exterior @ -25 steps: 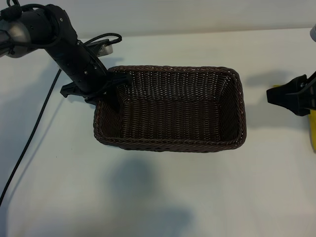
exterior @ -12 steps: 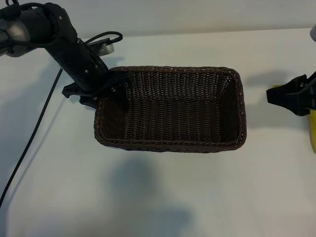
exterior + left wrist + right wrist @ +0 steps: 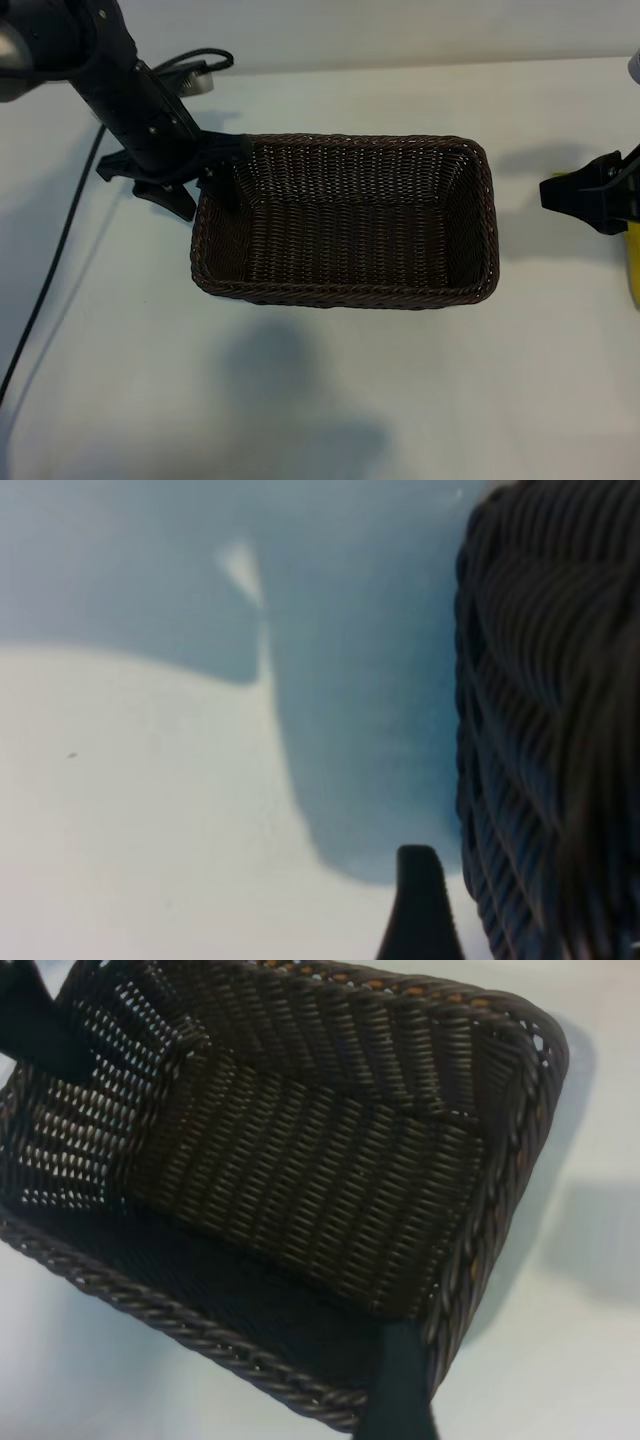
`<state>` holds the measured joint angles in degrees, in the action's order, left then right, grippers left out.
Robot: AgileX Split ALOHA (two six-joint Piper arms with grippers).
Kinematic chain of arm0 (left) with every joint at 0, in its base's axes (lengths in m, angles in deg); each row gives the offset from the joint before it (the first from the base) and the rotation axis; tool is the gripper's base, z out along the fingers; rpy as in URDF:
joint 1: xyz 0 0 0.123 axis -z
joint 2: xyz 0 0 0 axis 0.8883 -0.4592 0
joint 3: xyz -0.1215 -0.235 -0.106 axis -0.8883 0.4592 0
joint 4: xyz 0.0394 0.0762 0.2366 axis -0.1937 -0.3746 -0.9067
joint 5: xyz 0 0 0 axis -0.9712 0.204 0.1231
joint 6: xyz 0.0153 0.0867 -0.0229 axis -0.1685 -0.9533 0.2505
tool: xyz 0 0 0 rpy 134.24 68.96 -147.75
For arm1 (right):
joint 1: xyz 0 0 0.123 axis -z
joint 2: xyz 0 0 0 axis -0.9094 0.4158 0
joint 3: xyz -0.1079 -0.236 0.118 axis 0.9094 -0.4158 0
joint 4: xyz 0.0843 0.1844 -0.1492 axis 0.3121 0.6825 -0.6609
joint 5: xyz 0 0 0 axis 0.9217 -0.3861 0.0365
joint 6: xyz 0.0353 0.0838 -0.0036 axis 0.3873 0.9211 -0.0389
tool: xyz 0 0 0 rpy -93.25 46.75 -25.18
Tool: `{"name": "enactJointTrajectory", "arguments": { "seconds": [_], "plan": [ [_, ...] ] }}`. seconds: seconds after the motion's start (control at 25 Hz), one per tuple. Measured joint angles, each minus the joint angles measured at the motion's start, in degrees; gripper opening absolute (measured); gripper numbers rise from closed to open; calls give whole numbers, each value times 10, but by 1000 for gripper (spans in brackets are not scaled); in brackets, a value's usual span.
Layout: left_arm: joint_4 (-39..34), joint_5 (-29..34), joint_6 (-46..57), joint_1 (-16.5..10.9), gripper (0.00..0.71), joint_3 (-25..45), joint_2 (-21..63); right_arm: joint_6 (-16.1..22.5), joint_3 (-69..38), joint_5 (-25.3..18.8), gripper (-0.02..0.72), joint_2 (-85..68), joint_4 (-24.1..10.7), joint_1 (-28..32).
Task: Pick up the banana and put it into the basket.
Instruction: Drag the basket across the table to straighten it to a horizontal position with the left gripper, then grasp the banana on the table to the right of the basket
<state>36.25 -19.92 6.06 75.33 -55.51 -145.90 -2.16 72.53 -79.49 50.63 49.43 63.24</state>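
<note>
The dark brown wicker basket sits mid-table, and nothing lies in it. My left gripper is open at the basket's left end. One finger is outside the wall and the other just over the rim. In the left wrist view a single black finger stands beside the woven wall. My right gripper hovers open to the right of the basket and holds nothing. A bright yellow strip, the banana, shows at the right edge below that gripper and is mostly hidden. The right wrist view looks into the basket past one finger.
A black cable trails across the white table on the left below the left arm. Shadows of the arms fall on the table in front of the basket and to its right.
My left gripper was closed on the basket's left rim. It has opened and shifted a little to the left. The basket and the right arm have stayed put.
</note>
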Motion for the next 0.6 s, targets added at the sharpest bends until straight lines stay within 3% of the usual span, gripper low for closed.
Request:
{"name": "enactJointTrajectory", "arguments": {
  "seconds": [0.4,0.6],
  "plan": [
    [-21,43,4,0,558,-49,42,2,0,0,592,0,0,0],
    [-108,66,37,-3,558,-112,42,2,0,0,592,0,0,0]
  ]
}}
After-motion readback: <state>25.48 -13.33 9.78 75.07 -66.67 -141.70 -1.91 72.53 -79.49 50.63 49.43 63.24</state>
